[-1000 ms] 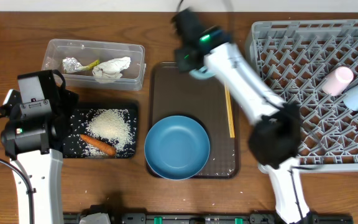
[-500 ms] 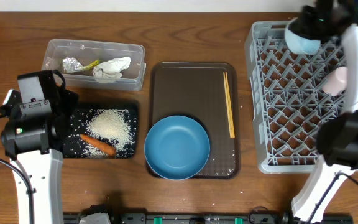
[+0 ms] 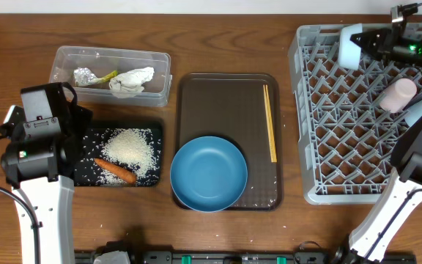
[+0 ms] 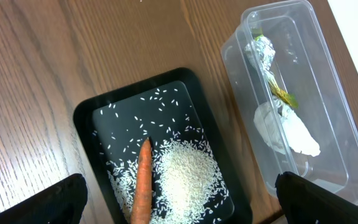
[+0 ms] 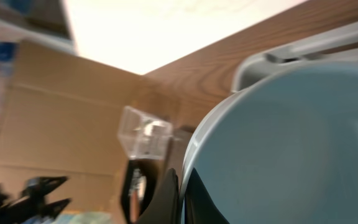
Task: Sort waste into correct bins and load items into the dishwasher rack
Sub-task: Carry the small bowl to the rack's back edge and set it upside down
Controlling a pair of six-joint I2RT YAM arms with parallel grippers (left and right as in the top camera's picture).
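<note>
My right gripper [image 3: 372,42] is shut on the rim of the small light-blue bowl [image 3: 349,48], held tilted over the far left corner of the grey dishwasher rack [image 3: 343,147]. In the right wrist view the fingers [image 5: 169,193] pinch the bowl's [image 5: 291,143] rim. My left gripper [image 4: 179,208] hangs open above the black tray [image 4: 98,112], which holds rice [image 4: 188,171] and a carrot [image 4: 143,180]. The clear tub [image 3: 160,62] contains the foil ball [image 3: 83,75], wrapper [image 3: 107,75] and tissue [image 3: 132,81]. The blue plate [image 3: 209,174] and chopsticks [image 3: 270,121] lie on the brown tray [image 3: 218,95].
A pale pinkish-white cup [image 3: 398,94] lies in the rack near its right side. My right arm [image 3: 416,147] reaches up along the rack's right edge. The left arm's body [image 3: 39,139] stands beside the black tray [image 3: 156,128]. A few rice grains dot the brown tray's near corner.
My right arm has swung from above the brown tray's far edge over to the rack's far left corner, carrying the bowl, which now sits more tilted. The left arm has not moved.
</note>
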